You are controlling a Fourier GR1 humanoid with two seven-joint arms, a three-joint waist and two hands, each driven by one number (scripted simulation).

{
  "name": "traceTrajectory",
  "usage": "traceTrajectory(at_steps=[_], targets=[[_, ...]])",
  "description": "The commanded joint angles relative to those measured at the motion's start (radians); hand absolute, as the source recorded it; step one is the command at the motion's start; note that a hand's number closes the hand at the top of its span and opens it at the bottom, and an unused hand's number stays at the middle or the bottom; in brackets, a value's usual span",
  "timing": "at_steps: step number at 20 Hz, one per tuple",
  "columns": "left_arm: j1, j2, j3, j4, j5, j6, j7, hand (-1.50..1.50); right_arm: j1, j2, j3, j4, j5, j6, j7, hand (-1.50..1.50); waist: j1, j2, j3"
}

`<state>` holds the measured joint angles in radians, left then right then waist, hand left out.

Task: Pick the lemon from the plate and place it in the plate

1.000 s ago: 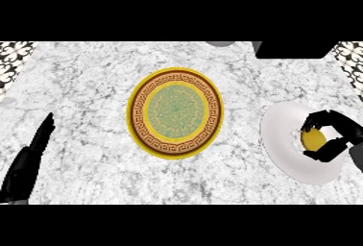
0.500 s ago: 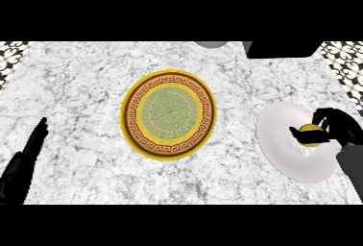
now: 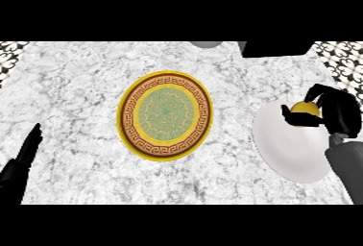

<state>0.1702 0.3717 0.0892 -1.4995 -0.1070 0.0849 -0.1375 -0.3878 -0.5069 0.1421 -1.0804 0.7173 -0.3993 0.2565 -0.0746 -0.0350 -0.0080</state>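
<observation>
A yellow lemon [image 3: 305, 108] shows between the curled fingers and thumb of my right hand [image 3: 330, 111], above the far edge of the plain white plate [image 3: 287, 146] at the right. Most of the lemon is hidden by the hand. Whether it still touches the white plate I cannot tell. An ornate plate [image 3: 164, 115] with a gold rim, a brown key-pattern band and a green centre lies in the middle of the marble counter. My left hand [image 3: 22, 158] rests open at the lower left edge, fingers straight and pointing up.
A grey round object [image 3: 205, 43] pokes in at the counter's far edge, with a black block [image 3: 276, 48] to its right. Patterned tiles show at both far corners.
My right hand has closed round the lemon and moved with it toward the far side of the white plate. The left hand has slid lower and further left.
</observation>
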Motion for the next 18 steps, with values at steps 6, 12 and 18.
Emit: traceTrajectory(at_steps=[6,12,18], targets=[[0.021,-0.002,-0.003,-0.048,0.009,-0.017,0.001,0.0,0.11,0.066,0.157,-0.645,0.056,0.092,0.219,1.5,0.017,0.007,0.005],[-0.076,-0.048,-0.054,0.012,-0.044,0.008,0.023,0.0,0.04,0.142,0.291,-0.93,0.174,0.313,0.521,1.5,0.054,0.028,0.006],[-0.095,-0.057,-0.049,0.026,-0.061,-0.003,-0.001,0.0,-0.243,0.365,0.302,-0.761,0.246,0.425,0.667,1.5,0.082,0.035,0.007]])
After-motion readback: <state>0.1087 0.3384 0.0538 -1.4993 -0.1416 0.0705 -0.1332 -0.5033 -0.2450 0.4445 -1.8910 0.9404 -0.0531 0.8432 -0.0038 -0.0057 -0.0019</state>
